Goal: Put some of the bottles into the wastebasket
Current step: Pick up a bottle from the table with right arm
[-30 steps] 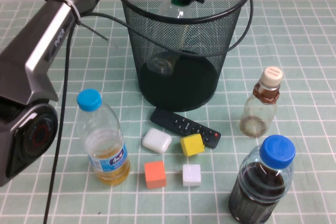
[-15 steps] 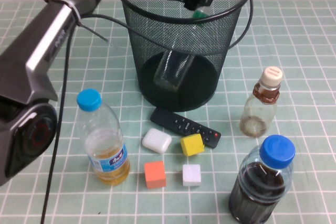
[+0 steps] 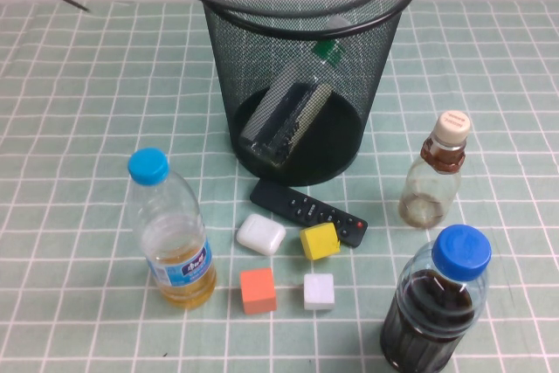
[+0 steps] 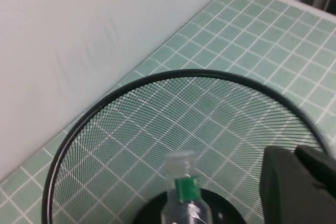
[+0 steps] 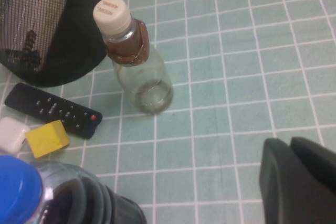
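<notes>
The white-capped bottle (image 3: 293, 111) lies tilted inside the wastebasket (image 3: 262, 19); the left gripper (image 4: 299, 187), seen only in its wrist view, hangs above the rim, closed and empty. The cream-capped bottle (image 5: 134, 59) stands upright beside the wastebasket, and only the right wrist view shows the right gripper (image 5: 302, 182) near it, likewise closed and empty.

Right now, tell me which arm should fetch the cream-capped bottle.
Right. The right gripper hangs above the mat near the cream-capped bottle, which stands upright on the robot's right. The left gripper is over the wastebasket, where the first bottle already lies.
</notes>
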{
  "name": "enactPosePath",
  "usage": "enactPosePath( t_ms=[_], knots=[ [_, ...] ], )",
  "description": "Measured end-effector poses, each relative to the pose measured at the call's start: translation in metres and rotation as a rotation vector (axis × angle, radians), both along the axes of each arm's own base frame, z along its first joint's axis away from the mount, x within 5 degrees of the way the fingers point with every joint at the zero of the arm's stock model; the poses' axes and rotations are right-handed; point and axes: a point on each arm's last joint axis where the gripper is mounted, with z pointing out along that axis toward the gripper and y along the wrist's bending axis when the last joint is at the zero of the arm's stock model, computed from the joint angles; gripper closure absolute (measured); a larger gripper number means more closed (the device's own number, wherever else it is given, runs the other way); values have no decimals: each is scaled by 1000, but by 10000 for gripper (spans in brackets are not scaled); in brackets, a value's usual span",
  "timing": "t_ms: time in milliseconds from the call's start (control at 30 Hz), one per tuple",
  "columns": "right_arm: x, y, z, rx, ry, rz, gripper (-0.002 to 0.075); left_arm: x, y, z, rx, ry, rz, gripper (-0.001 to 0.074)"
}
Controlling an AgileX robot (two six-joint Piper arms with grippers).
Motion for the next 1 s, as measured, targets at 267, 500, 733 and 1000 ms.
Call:
enactPosePath(
  t_ms=[267, 500, 733, 1000],
  knots=[
    [48, 1, 31, -47, 59, 121, 734, -89, 49, 65, -32, -57, 38, 736],
    [101, 8, 48, -22, 57, 271, 734, -154, 95, 63, 43, -76, 139, 736],
    [140, 36, 46, -41, 52, 433, 732, -215, 130, 17, 6, -102, 186, 737],
    [151, 79, 38, -155, -12, 567, 708, -278, 165, -75, -104, -219, 233, 737]
  ],
)
